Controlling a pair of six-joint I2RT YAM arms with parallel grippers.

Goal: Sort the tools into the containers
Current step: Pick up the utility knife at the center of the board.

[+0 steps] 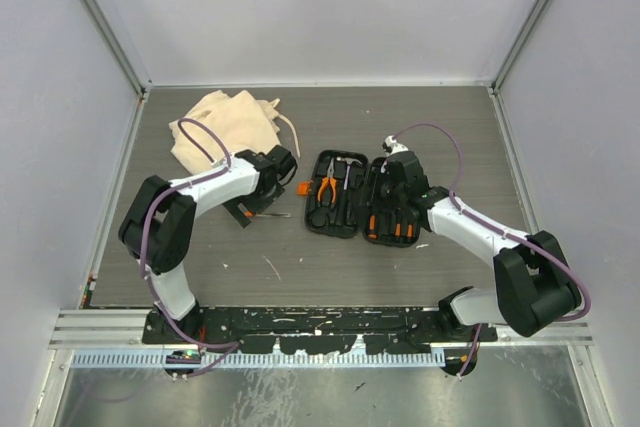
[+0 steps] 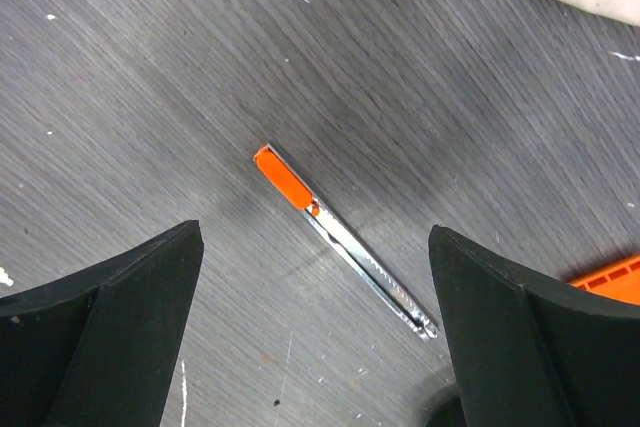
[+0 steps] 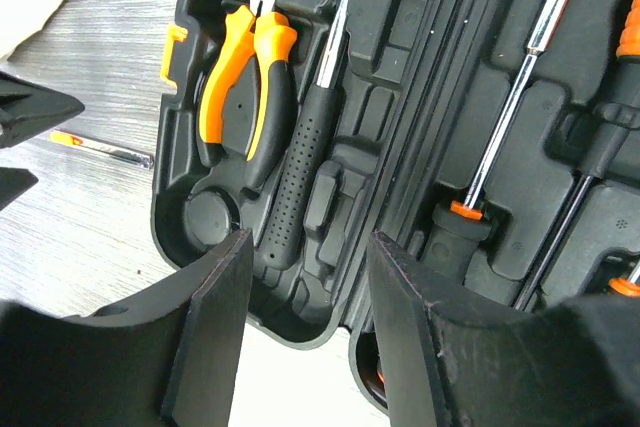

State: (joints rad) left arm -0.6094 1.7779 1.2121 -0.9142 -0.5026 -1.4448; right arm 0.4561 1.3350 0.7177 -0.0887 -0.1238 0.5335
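The left gripper point(image 2: 315, 287) stands wide open and empty over a slim orange-and-steel tool point(image 2: 345, 242). The tool lies on the table point(image 1: 300, 262) at 9 o'clock from the open tool case point(image 1: 330, 224). The right gripper point(image 3: 308, 277) hovers about half open, holding nothing, to the right of the hammer point(image 3: 298, 162) and the pliers point(image 3: 245, 77) inside the case. The cloth bag point(image 1: 225, 122) lies at 10 o'clock.

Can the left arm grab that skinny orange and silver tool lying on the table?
Probably yes. The left gripper hangs open right above the slim orange-and-silver metal tool, which lies flat on the grey table with nothing covering it.
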